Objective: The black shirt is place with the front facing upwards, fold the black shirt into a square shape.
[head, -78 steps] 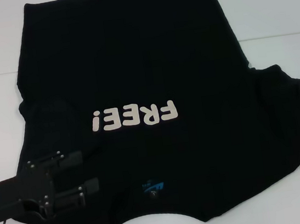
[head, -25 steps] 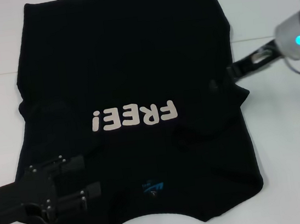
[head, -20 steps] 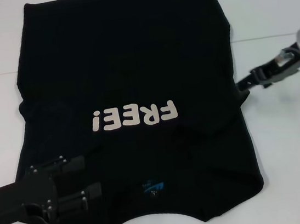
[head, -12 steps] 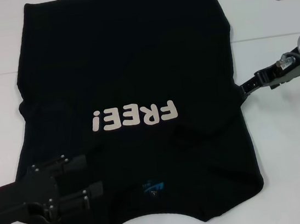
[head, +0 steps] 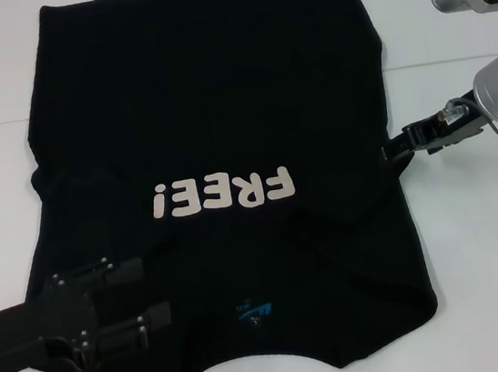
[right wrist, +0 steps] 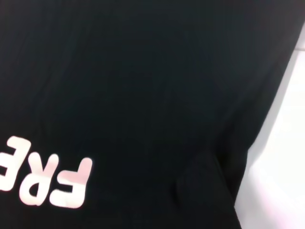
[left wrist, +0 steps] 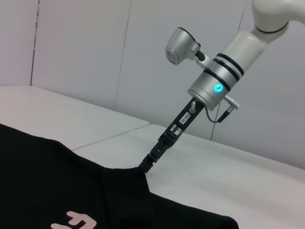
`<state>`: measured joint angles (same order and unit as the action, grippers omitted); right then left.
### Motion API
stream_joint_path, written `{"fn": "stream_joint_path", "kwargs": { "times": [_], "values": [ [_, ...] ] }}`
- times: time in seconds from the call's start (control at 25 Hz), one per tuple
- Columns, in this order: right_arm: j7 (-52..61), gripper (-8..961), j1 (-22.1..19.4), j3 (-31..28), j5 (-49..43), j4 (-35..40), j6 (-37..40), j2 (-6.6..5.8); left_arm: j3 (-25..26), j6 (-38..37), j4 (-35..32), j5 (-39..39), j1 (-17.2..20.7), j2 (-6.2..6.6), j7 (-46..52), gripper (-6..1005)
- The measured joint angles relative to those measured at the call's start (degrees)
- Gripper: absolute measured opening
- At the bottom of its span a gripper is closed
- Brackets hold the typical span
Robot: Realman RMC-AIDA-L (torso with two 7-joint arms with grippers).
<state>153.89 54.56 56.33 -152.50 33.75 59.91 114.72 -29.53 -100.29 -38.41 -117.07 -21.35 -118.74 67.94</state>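
The black shirt (head: 211,108) lies spread front-up on the white bench (head: 491,282), the right end effector (head: 389,151) touching its right edge with fingers I cannot tell apart, while the left end effector (head: 144,296) hovers spread open above the near-left cloth.

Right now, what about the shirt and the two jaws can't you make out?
- Right gripper: black against the black shirt edge, head and left wrist views; jaw state and grip unreadable.
- Left gripper: same contrast problem, head view.
- Folded sleeves: black on black.
- Neck label: too small to read.
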Motion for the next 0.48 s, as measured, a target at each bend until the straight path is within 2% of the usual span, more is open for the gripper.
{"fn": "stream_joint_path", "kwargs": {
  "times": [0.36, 0.44, 0.48],
  "values": [
    [-0.04, 848, 0.24, 0.38, 0.15, -1.96, -2.18, 0.21, 0.00, 0.07, 0.00, 0.00, 0.00, 0.00, 0.00, 739],
    [-0.14, 656, 0.26, 0.47, 0.03, -1.97, -2.40, 0.22, 0.00, 0.08, 0.00, 0.00, 0.00, 0.00, 0.00, 739],
    [-0.32, 633, 0.27, 0.52, -0.02, -1.98, -2.48, 0.23, 0.00, 0.09, 0.00, 0.00, 0.00, 0.00, 0.00, 739]
  ]
}}
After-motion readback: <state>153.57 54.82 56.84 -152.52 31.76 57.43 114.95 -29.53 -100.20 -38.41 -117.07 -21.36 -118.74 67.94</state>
